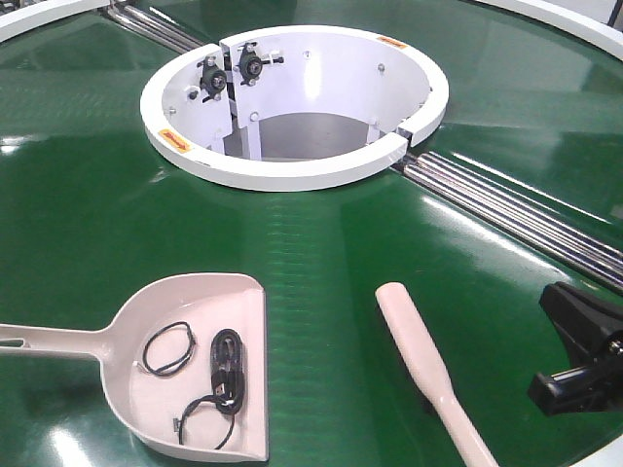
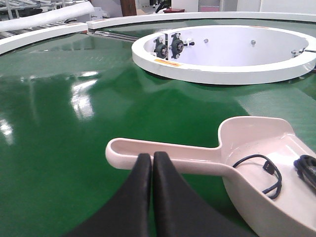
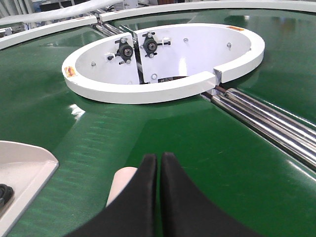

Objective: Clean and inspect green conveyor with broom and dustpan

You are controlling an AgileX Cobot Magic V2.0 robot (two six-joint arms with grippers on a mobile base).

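The green conveyor (image 1: 321, 253) fills every view, with its white central ring (image 1: 292, 173) behind. The pale dustpan (image 1: 200, 365) lies at the lower left, handle pointing left, and holds black cable loops (image 1: 226, 375). The broom (image 1: 419, 355) lies to its right, its handle running off the bottom edge. My left gripper (image 2: 151, 155) is shut and empty, its tips just in front of the dustpan handle (image 2: 168, 150). My right gripper (image 3: 159, 157) is shut and empty, just right of and above the broom's rounded end (image 3: 121, 182). Its black body (image 1: 582, 336) shows at the right edge.
Shiny metal rollers (image 1: 516, 209) run diagonally from the ring towards the right edge. More rollers (image 1: 156, 27) lead off at the back left. Black bearing blocks (image 1: 229, 70) sit on the ring's inner wall. A white outer rim (image 2: 44, 34) curves round the belt.
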